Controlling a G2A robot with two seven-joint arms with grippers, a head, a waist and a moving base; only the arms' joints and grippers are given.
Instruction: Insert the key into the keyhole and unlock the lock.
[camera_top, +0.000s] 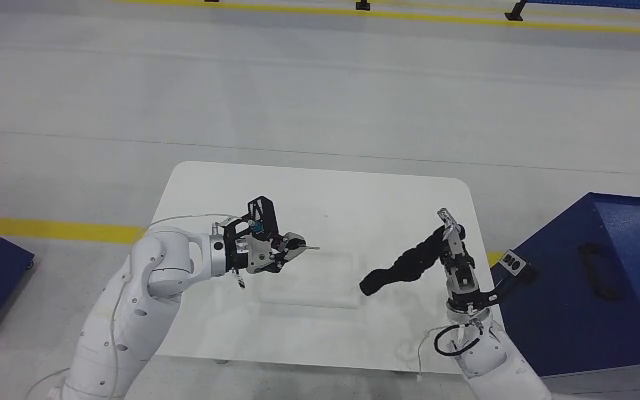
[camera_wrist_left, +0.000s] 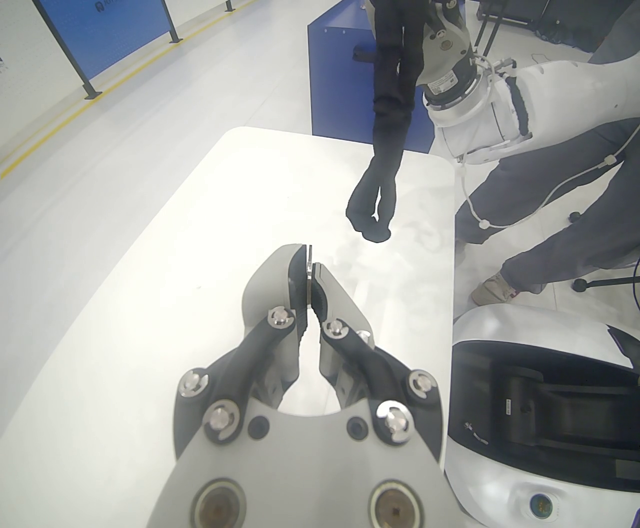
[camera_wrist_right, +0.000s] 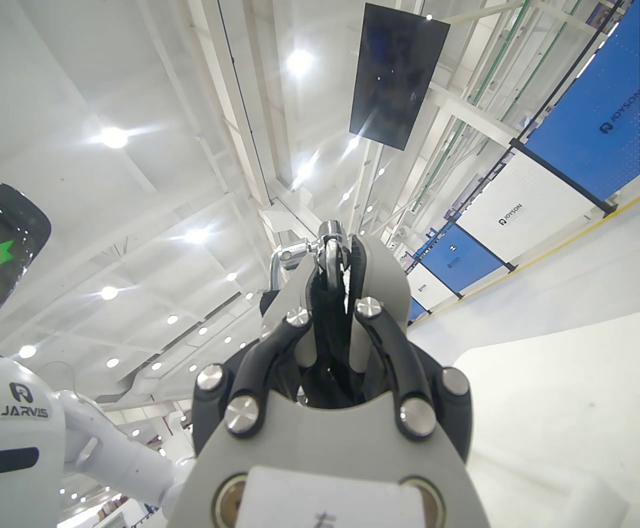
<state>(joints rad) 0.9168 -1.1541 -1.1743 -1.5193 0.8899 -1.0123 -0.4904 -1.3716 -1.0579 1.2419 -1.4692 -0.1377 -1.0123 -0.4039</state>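
chrome lock (camera_wrist_right: 331, 232) clamped in the right hand (camera_wrist_right: 334, 257), metal head sitting right at the hand's tips, a bent chrome piece (camera_wrist_right: 284, 260) sticking out just beside them. hand turned upward, well above the white desk (camera_wrist_right: 550, 380). black strap (camera_top: 400, 268) gripped between the same pads and hanging down from that hand, lower end down at the desk surface; touching or just off it, hard to tell.

silver key (camera_wrist_left: 310, 252) pinched in the left hand (camera_wrist_left: 309, 267), pads pressed together on it, thin blade poking a little past the tips and aimed toward the strap's hanging end. key and strap apart, bare desk between them; left hand raised off the desk.

small printed label (camera_wrist_left: 442, 86) on the wrist just behind the right hand, print too fine to make out. printed marks on white and blue panels (camera_wrist_right: 530, 210) far beyond the right hand's tips, left unread. dark screen (camera_wrist_right: 397, 80) high above that hand. blue cabinet (camera_top: 600, 285) off the desk edge, on the right hand's outer side.
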